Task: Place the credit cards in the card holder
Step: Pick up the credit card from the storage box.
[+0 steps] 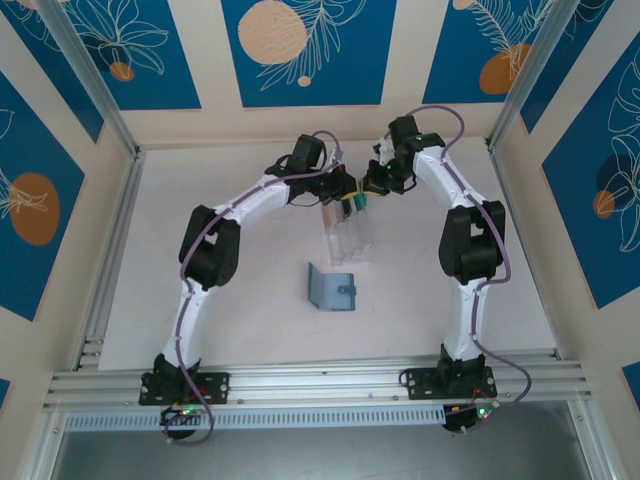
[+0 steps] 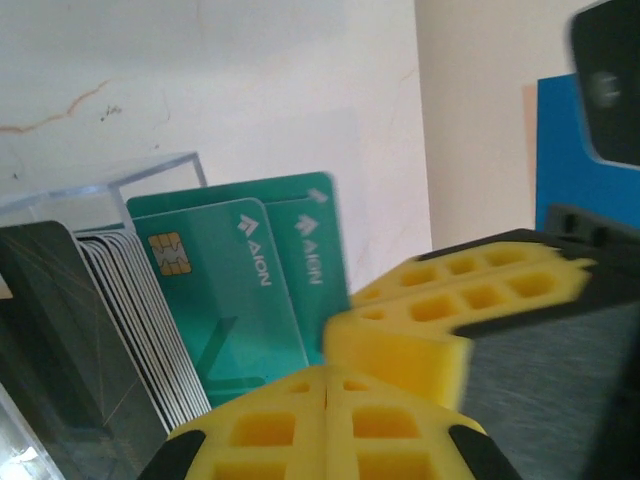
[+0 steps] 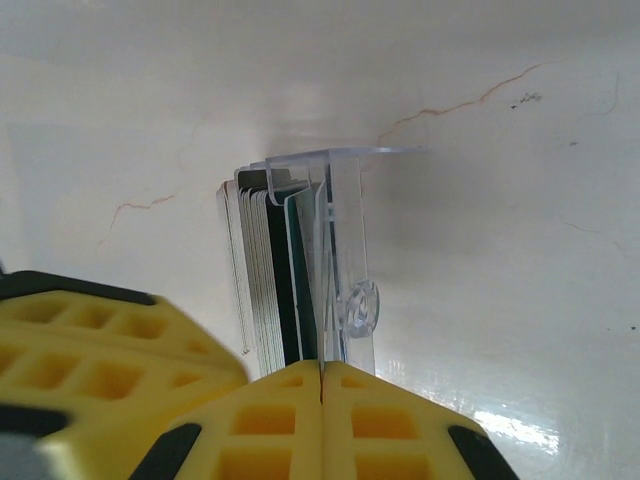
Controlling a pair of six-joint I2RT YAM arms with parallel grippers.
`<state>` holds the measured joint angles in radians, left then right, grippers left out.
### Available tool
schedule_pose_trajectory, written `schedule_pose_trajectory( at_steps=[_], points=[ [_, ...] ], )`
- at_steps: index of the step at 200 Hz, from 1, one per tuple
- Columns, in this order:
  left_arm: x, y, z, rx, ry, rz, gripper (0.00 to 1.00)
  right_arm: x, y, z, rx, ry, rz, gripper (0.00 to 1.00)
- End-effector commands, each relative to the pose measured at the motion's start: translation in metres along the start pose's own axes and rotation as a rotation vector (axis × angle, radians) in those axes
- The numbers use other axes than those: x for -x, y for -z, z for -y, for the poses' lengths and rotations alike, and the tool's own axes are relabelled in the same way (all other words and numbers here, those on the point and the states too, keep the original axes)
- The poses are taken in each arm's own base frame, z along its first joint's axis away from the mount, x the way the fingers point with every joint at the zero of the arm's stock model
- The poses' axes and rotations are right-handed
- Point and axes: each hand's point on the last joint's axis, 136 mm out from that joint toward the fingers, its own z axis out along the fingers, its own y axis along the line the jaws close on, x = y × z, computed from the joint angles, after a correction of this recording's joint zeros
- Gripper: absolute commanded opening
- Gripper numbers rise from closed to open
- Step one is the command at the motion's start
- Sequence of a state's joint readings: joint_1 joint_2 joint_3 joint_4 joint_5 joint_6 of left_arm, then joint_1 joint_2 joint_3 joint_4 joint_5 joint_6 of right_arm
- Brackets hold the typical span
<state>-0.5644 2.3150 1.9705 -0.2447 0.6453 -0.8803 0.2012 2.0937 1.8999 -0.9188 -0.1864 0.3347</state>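
So far nothing seems stowed: cards (image 2: 240, 290) stand in the far rack (image 1: 345, 240), holder (image 1: 330, 290) lies nearer on the tabletop (image 1: 226, 299); my left jaws and right jaws are clenched, grasp on a card unclear.

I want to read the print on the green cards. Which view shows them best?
Left wrist: two green cards face the camera, upright in the clear rack, logos and a chip plain. Right wrist shows the cards edge-on. Top view shows them as small green specks at the rack's far end.

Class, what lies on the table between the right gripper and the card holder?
The clear rack holding the credit cards; the top view shows it.
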Motion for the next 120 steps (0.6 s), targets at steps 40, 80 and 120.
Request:
schedule_pose_trajectory(
  at_steps=[40, 80, 120],
  points=[
    [-0.002, -0.016, -0.003, 0.012, -0.003, -0.021, 0.02, -0.003, 0.024, -0.006, 0.007, 0.011, 0.013, 0.00],
    [-0.007, -0.026, -0.016, 0.037, 0.007, -0.041, 0.02, -0.003, 0.025, -0.010, 0.036, 0.010, 0.008, 0.06],
    [-0.011, -0.031, -0.025, 0.062, 0.008, -0.048, 0.02, -0.004, 0.025, -0.014, 0.082, 0.002, 0.000, 0.12]
  ],
)
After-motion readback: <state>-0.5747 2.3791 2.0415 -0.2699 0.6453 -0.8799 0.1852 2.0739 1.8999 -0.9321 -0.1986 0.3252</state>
